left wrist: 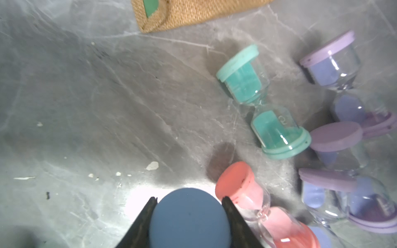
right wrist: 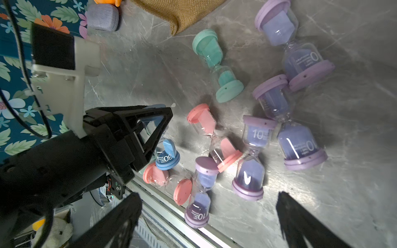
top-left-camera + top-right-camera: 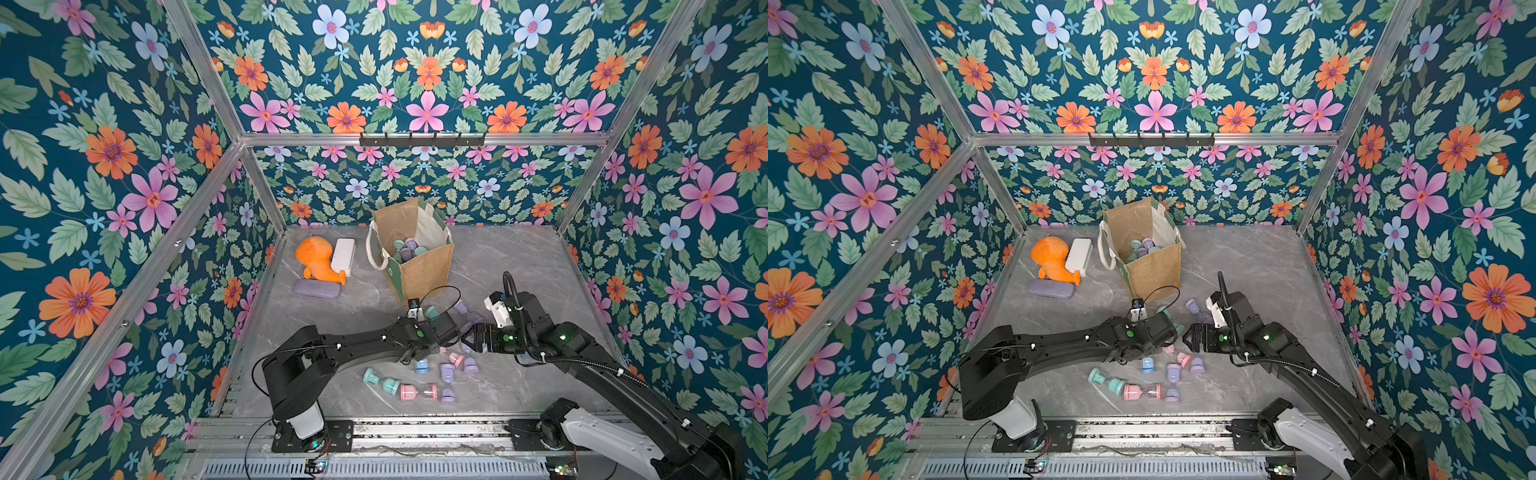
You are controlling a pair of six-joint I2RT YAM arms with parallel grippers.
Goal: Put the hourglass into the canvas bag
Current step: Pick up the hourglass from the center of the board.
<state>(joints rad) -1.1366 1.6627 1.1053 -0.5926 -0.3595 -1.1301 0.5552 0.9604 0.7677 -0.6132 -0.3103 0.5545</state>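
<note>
While several hourglasses (image 3: 407, 248) sit in the bag (image 3: 424, 272) at upper centre, many others crowd the counter (image 3: 519, 270); the left pincer (image 1: 189, 199) pinches a blue hourglass (image 1: 189, 221), and the right pincer (image 2: 208, 194) is spread and empty.

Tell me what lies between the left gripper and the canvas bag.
Only bare grey tabletop up to the canvas bag, as the left wrist view shows. The left gripper is shut on a blue hourglass; a teal hourglass lies beside that stretch.

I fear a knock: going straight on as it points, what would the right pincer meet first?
Likely the purple hourglass nearest the rail, between the open jaws of the right pincer in its wrist view; depth is unclear, so the tabletop may come first.
</note>
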